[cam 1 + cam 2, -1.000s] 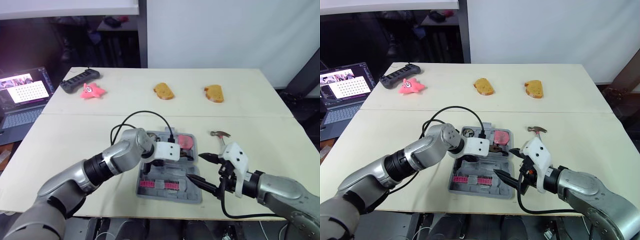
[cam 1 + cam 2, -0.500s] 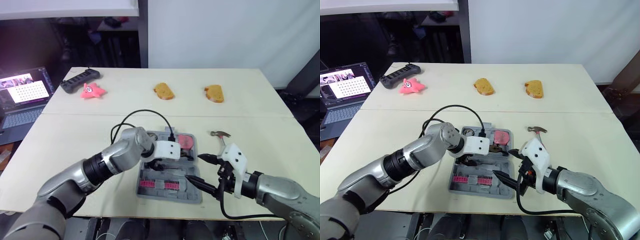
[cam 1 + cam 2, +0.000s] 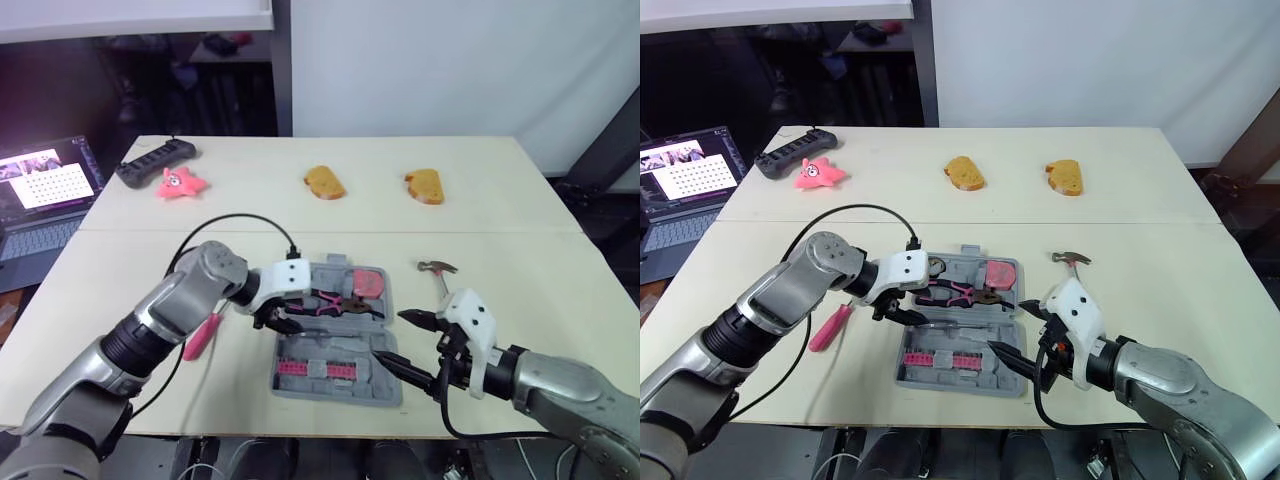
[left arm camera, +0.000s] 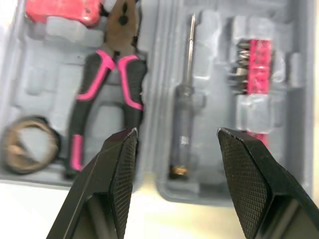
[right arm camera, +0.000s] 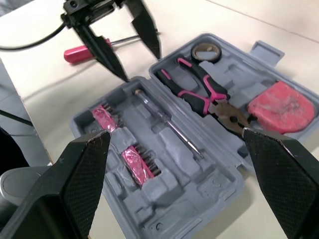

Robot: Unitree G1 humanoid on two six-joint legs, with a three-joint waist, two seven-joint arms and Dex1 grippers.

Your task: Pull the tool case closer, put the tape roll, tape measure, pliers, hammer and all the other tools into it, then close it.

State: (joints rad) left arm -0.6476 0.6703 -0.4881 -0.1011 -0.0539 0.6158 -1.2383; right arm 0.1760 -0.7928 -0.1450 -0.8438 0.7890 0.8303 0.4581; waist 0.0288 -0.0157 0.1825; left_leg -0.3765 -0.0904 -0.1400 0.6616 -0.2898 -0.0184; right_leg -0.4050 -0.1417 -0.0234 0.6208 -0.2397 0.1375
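The grey tool case lies open near the table's front edge. In it are pink-handled pliers, a red tape measure, a tape roll, a black screwdriver and pink bit holders. The hammer lies on the table just right of the case. Left of the case lies a pink-handled screwdriver. My left gripper is open and empty over the case's left edge. At the case's front right corner my right gripper is open and empty.
Two bread pieces, a pink starfish toy and a black controller sit along the far side of the table. A laptop stands beyond the table's left edge. A black cable loops over my left arm.
My left gripper has drawn back leftward from over the case's middle to its left edge, uncovering the pliers lying in the case. The right arm has stayed put.
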